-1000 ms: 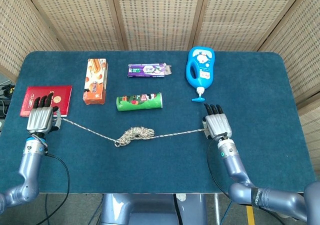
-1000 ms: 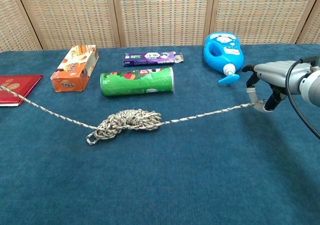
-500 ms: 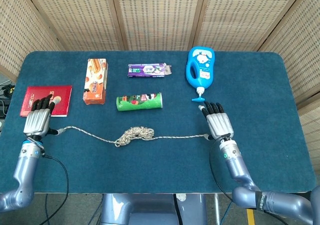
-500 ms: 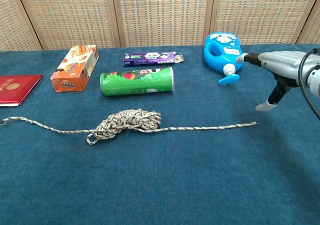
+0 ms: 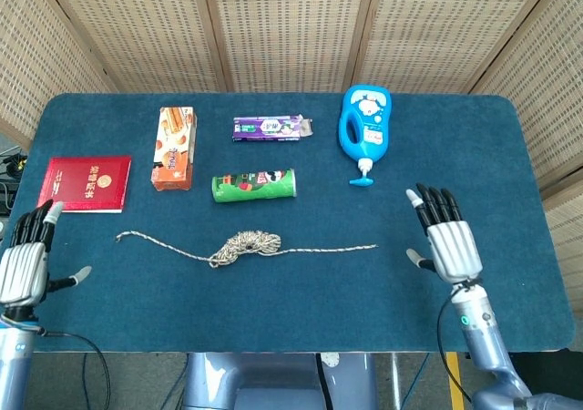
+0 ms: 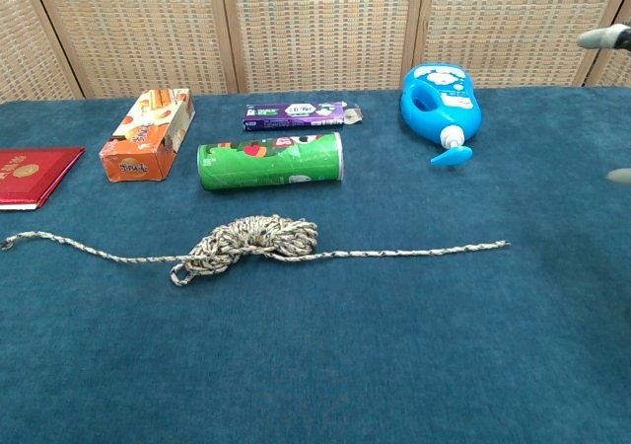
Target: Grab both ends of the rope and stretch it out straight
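A speckled rope (image 5: 246, 244) (image 6: 251, 244) lies on the blue table with a coiled bundle in its middle and both ends stretched out flat to either side. My left hand (image 5: 25, 260) hovers open above the table near its left edge, well clear of the rope's left end (image 5: 118, 237). Near the front right, my right hand (image 5: 448, 239) is open with its fingers spread, some way right of the rope's right end (image 5: 374, 245). In the chest view only two fingertips (image 6: 603, 37) of the right hand show at the right edge. Neither hand holds anything.
Behind the rope lie a green can (image 5: 254, 185) on its side, an orange box (image 5: 173, 147), a purple packet (image 5: 271, 128), a blue bottle (image 5: 366, 131) and a red booklet (image 5: 84, 183). The table's front edge (image 5: 273, 348) runs close before both hands.
Both hands have let go of the rope ends, opened and drawn outward and back toward the front. The rope dropped flat onto the table and now lies still.
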